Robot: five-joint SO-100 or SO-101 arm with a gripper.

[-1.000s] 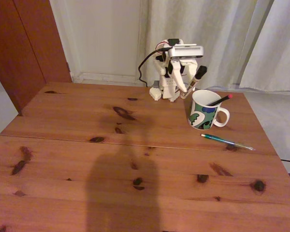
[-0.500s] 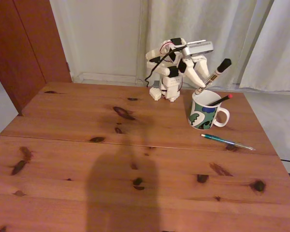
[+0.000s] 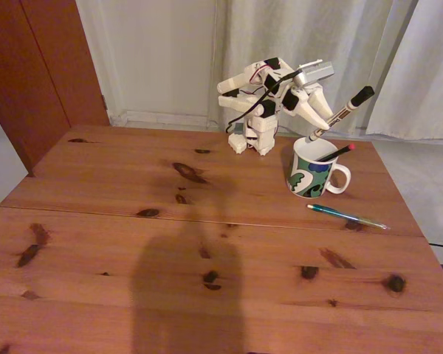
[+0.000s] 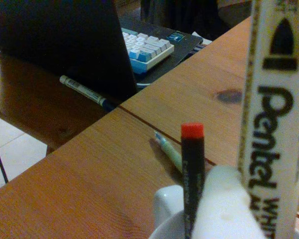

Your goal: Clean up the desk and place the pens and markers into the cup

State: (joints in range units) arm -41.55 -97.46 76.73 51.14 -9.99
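Note:
In the fixed view my gripper (image 3: 323,121) is shut on the white marker (image 3: 348,106). The marker slants with its black cap up to the right, and its lower end sits at the back rim of the cup (image 3: 308,171). A thin black pen with a red end (image 3: 337,153) leans inside the cup. The teal-green pen (image 3: 346,215) lies on the desk (image 3: 170,243) just in front of the cup. In the wrist view the marker (image 4: 271,129) stands close at the right. Left of it are the black pen (image 4: 192,169) and, on the wood behind, the teal pen (image 4: 168,151).
The arm's base (image 3: 255,136) stands at the desk's back edge before grey curtains. In the wrist view a second table holds a dark laptop (image 4: 65,40), a keyboard (image 4: 147,47) and another pen (image 4: 82,89). A shadow falls on the desk's front middle.
The gripper has swung right with the marker. The marker now tilts further right, with its lower end over the cup's rim.

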